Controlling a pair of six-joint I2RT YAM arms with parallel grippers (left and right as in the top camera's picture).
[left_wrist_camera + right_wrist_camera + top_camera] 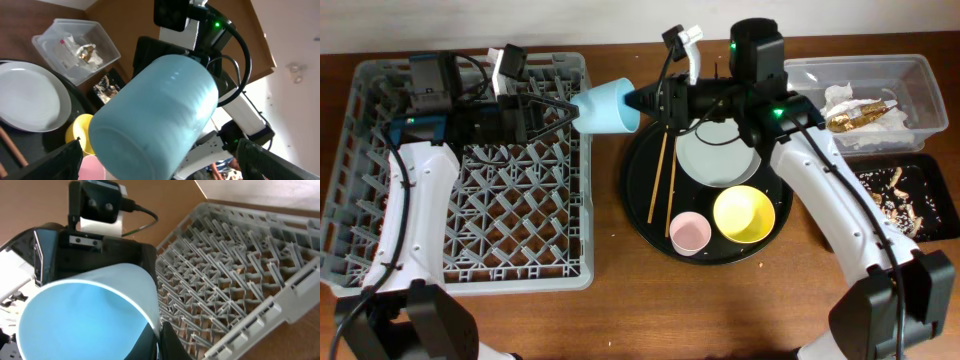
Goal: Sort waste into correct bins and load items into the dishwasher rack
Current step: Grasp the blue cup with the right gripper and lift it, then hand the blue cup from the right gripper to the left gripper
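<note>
While right jaws pinch the blue cup (608, 105), its rim partly hidden, left jaws stand open.

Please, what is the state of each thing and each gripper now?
blue cup, on its side, off the table
right gripper, shut on its rim
left gripper, open near its base
pink cup, upright, empty
yellow bowl, upright, empty
plate, flat, bare
dishwasher rack, no dishes inside
clear tub, holds napkins, wrapper

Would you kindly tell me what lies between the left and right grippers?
The blue cup, lying on its side, as the overhead view shows. The right gripper grips its rim, and the left gripper, open, reaches its base.
</note>
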